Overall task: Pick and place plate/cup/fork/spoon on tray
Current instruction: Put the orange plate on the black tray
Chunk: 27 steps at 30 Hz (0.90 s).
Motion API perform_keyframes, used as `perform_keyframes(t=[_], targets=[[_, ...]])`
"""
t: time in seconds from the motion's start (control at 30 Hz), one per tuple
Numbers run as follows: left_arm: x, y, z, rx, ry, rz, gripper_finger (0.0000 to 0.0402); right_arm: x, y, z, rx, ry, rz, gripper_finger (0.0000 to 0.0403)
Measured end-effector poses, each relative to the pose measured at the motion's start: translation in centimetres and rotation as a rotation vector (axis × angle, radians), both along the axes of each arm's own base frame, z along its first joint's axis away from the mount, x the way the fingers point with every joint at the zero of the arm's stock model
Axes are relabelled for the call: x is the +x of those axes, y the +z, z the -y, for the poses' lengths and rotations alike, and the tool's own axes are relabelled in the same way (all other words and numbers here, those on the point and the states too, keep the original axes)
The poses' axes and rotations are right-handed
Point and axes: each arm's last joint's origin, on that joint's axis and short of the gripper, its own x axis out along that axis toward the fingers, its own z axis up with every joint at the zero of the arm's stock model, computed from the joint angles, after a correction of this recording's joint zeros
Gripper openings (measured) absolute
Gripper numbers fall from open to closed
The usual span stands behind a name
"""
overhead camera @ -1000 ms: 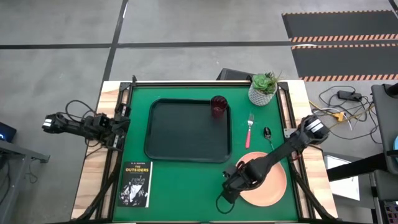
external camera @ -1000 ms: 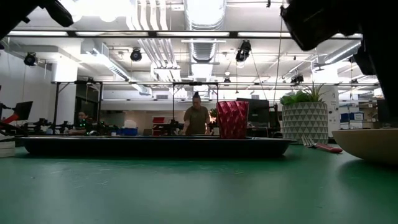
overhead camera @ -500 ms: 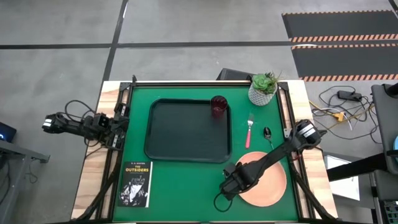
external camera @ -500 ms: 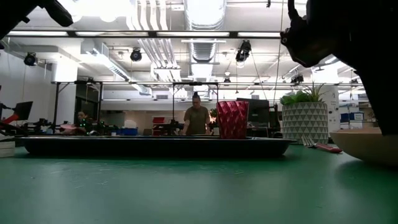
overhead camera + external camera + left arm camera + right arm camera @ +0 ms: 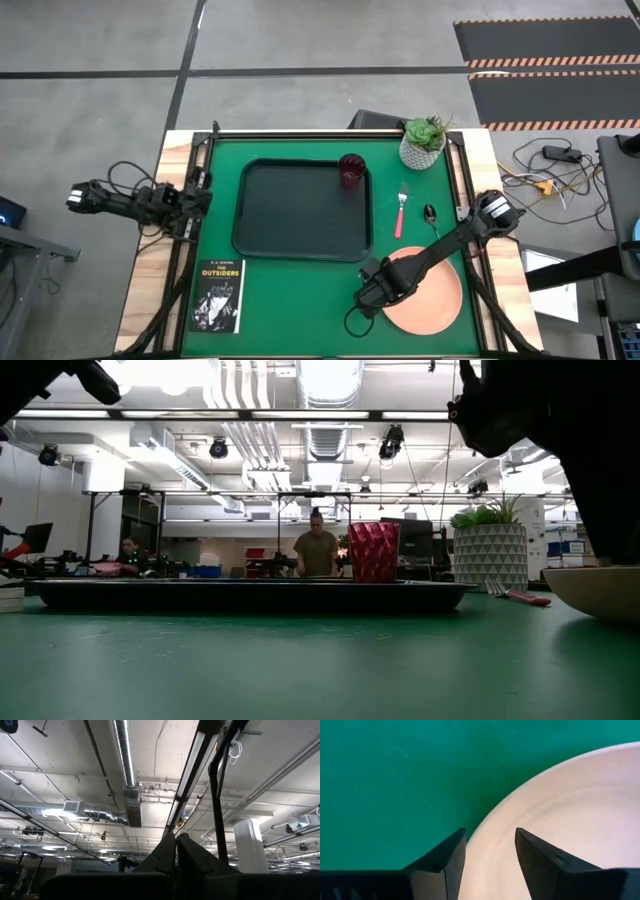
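Observation:
The salmon-pink plate lies flat on the green table at the near right; it also shows in the low view. My right gripper is open, pointing down at the plate's left rim, one finger over the table outside the rim and one over the plate. The dark red cup stands in the far right corner of the dark tray. The pink-handled fork and the spoon lie right of the tray. My left gripper is shut, parked off the table's left edge.
A white pot with a green plant stands at the far right corner. A black book lies at the near left. Bare green table lies between the tray's near edge and the plate. A person shows in the room behind.
My right gripper has barely moved. The plate has stayed where it was.

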Motion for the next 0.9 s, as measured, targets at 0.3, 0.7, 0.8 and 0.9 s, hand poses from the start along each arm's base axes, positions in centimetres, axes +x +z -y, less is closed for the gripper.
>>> perform_keyframes(t=[0.3, 0.7, 0.8, 0.9], targets=[[0.0, 0.0, 0.0, 0.001, 0.001, 0.001, 0.0000, 0.6, -1.4, -0.5, -0.002, -0.022, 0.008, 0.0172], [-0.1, 0.1, 0.0, -0.001, 0.002, 0.011, 0.0000, 1.0, -2.5, -0.8, 0.018, -0.066, -0.003, 0.0072], [-0.1, 0.1, 0.0, -0.002, 0.002, 0.014, 0.0000, 0.9, -2.4, -0.9, 0.034, -0.065, -0.015, 0.0038], [-0.2, 0.1, 0.0, -0.002, 0.002, 0.016, 0.0000, 0.9, -2.3, -0.9, 0.051, -0.058, -0.023, 0.0017]])
